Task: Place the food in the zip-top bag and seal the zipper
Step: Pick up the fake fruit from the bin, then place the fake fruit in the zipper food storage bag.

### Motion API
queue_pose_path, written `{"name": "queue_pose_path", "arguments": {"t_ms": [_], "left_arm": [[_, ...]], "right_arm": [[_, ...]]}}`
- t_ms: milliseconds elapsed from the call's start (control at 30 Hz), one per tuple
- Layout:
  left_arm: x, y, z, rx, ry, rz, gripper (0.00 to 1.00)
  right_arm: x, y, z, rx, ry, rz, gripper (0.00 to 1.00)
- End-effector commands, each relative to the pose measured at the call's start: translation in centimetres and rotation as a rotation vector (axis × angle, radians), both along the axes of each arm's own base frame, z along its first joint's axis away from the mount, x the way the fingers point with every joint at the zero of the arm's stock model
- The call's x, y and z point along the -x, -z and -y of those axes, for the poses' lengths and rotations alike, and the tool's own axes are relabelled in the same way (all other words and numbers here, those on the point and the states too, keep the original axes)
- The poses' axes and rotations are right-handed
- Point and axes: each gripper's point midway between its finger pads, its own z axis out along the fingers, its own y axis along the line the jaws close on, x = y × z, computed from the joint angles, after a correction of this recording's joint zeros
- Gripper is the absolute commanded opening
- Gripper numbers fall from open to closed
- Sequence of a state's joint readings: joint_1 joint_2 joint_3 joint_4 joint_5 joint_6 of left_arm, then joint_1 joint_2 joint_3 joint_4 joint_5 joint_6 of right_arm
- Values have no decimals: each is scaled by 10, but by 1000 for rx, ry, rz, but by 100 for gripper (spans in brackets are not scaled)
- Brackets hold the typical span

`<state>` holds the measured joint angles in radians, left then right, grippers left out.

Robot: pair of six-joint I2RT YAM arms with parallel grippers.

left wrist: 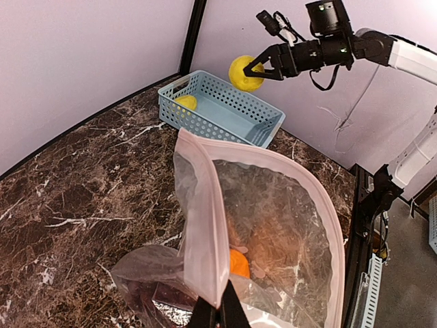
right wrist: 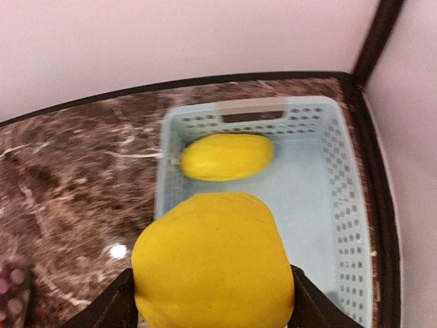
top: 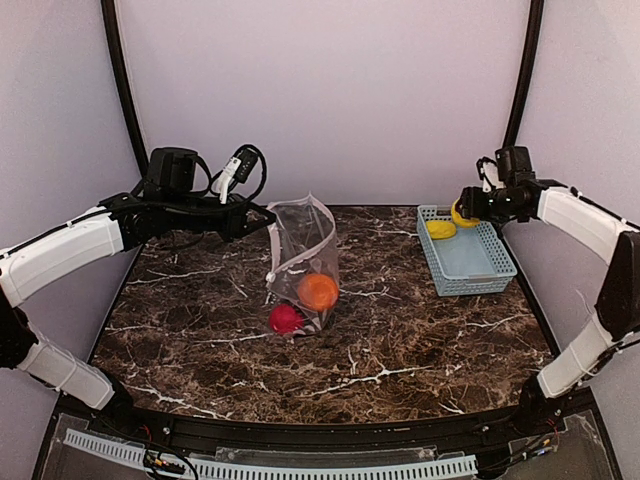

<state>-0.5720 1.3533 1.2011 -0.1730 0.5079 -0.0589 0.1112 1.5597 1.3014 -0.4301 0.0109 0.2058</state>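
Observation:
The clear zip-top bag [top: 303, 262] stands upright mid-table with its mouth open. My left gripper [top: 266, 216] is shut on the pink zipper strip [left wrist: 203, 225] at the bag's left rim and holds it up. An orange piece [top: 318, 291] and a red apple [top: 286, 318] lie inside the bag; the orange piece [left wrist: 239, 263] shows through the plastic. My right gripper [top: 463, 212] is shut on a round yellow fruit [right wrist: 213, 263] and holds it above the light-blue basket [top: 485, 262]. A second yellow piece [right wrist: 227, 156] lies in the basket's far end.
The basket [right wrist: 341, 212] sits at the table's right rear, close to the right wall. Black frame posts rise at both back corners. Dark marble tabletop [top: 400, 340] stretches between the bag and the basket.

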Motion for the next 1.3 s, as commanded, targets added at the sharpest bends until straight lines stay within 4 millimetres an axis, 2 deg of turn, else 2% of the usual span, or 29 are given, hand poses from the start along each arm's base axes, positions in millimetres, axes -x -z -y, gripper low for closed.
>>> {"name": "queue_pose_path", "arguments": {"t_ms": [0, 133, 267, 367, 467, 700, 833, 1100, 1267], "left_arm": [[6, -9, -2, 16, 13, 28, 1], [7, -11, -3, 17, 11, 35, 1], [8, -15, -4, 22, 11, 40, 1], [9, -15, -4, 23, 12, 41, 1], [8, -15, -4, 23, 12, 41, 1], [8, -14, -4, 20, 10, 42, 1], [8, -14, -4, 21, 10, 42, 1], [10, -17, -5, 24, 11, 50, 1], [10, -18, -5, 25, 13, 51, 1]], "right_arm": [[48, -61, -80, -187, -335, 135, 66], [107, -103, -144, -341, -638, 193, 66], [162, -144, -191, -476, -881, 248, 66], [192, -164, -218, -552, -1023, 257, 66], [209, -173, -243, -568, -1122, 254, 66], [234, -187, -299, -570, -1297, 281, 66], [236, -188, -323, -542, -1336, 290, 66], [224, -162, -357, -425, -1326, 249, 66], [207, -139, -374, -313, -1265, 201, 65]]}}
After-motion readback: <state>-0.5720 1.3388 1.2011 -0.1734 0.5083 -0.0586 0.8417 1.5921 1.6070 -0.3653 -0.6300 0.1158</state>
